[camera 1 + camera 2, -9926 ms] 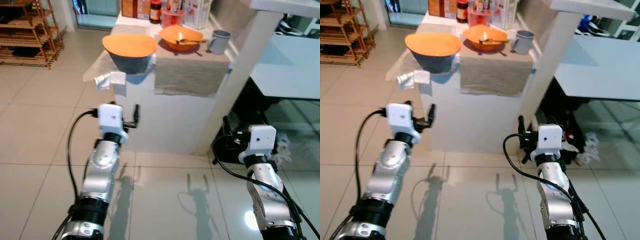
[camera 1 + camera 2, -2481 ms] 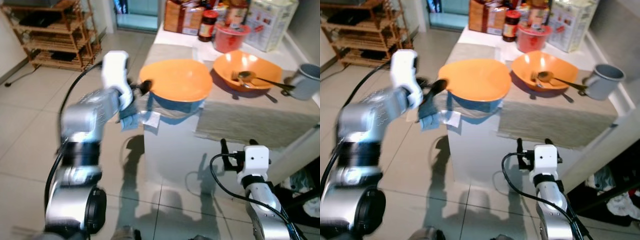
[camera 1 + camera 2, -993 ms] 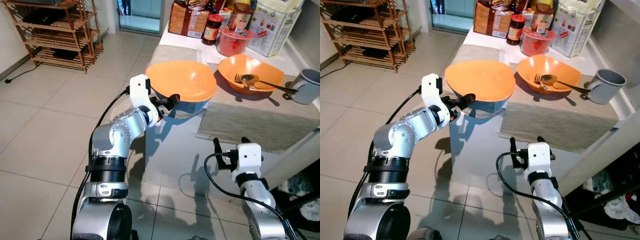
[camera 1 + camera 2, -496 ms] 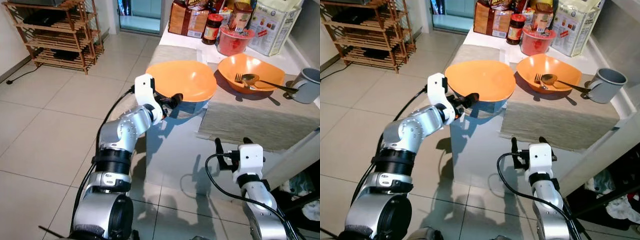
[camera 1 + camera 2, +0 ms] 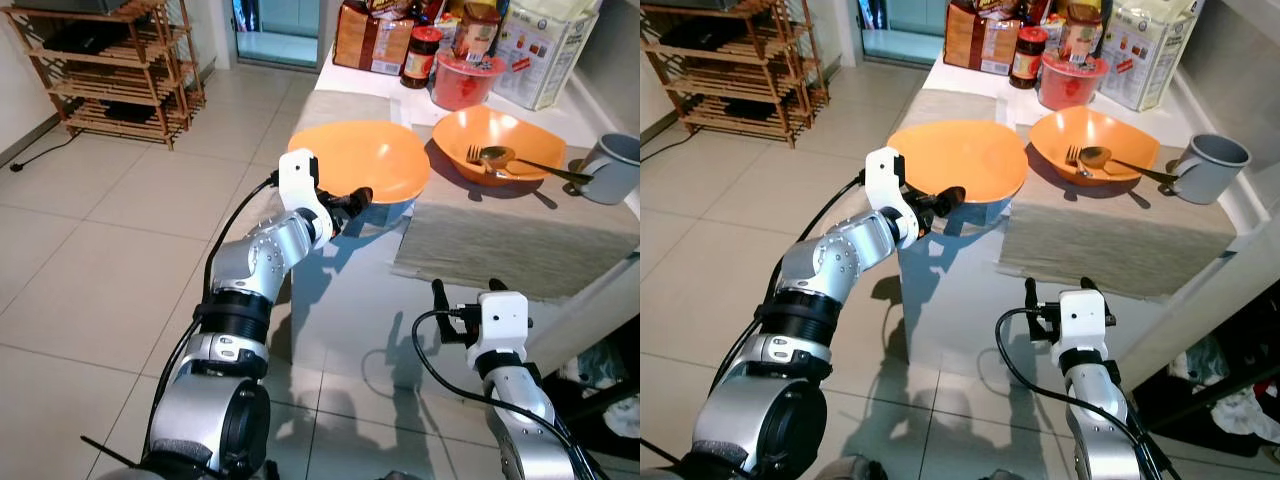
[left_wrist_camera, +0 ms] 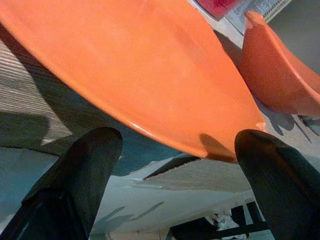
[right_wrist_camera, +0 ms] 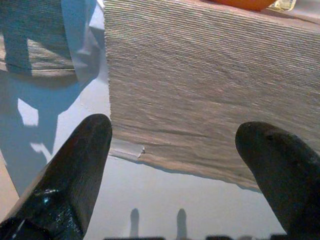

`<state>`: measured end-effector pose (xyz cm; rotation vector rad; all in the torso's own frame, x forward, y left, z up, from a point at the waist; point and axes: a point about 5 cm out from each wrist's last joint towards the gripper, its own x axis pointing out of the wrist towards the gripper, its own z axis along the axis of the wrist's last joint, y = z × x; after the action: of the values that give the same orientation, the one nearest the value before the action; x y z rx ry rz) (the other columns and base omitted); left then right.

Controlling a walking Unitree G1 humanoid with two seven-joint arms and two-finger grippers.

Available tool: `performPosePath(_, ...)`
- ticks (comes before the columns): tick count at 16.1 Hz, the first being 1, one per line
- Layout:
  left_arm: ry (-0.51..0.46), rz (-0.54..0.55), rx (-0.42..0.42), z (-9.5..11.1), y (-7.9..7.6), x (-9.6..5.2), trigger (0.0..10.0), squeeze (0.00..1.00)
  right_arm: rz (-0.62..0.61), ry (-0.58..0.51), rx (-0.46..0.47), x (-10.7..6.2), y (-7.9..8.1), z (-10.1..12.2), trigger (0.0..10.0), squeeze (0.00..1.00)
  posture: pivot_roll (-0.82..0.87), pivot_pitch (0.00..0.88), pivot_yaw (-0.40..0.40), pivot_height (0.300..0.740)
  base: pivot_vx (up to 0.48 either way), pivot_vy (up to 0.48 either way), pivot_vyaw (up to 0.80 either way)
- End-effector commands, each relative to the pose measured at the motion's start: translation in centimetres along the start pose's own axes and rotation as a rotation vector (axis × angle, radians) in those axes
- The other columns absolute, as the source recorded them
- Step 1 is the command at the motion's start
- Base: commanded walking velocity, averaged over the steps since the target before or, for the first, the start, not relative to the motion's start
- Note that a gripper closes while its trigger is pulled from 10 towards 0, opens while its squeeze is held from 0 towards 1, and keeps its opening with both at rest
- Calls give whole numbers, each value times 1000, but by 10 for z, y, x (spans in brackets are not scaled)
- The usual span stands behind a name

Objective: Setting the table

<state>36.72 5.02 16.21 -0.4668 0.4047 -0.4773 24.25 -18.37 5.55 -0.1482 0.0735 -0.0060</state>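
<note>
Orange bowl [image 5: 362, 159] sits upright, its long axis across the counter; my left gripper [image 5: 352, 201], jaws wide and empty, reaches to its near rim

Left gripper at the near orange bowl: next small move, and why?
Probably ease the left gripper a little farther forward, then close. Its jaws are open, and in the left wrist view the large orange bowl has its near rim lying just ahead between them, not yet gripped. The right gripper hangs idle below the placemat.
</note>
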Motion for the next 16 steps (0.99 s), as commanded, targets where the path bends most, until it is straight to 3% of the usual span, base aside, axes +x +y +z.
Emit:
performPosePath(1,-8,-34,31,5,-15,6,10000,0,-21,-7,1,1,-5,4,10000,0,-55,0,-4,718,0,0,0)
performPosePath(7,-3,-48,27,1,-22,13,10000,0,-23,-6,1,1,-5,4,10000,0,-61,0,0,718,0,0,0)
performPosePath(8,-1,-39,12,1,-21,15,3843,0,-24,-6,1,0,-5,4,10000,0,-62,0,0,718,0,0,0)
performPosePath(9,1,-35,10,0,-21,15,2902,0,-24,-6,1,0,-5,4,10000,0,-63,0,1,718,0,0,0)
performPosePath(10,4,-31,6,-1,-20,16,0,0,-25,-6,1,0,-5,4,10000,0,-63,0,1,718,0,0,0)
performPosePath(16,6,-20,4,-1,-19,19,0,0,-25,-4,0,-1,-5,3,10000,0,-67,0,3,718,0,0,0)
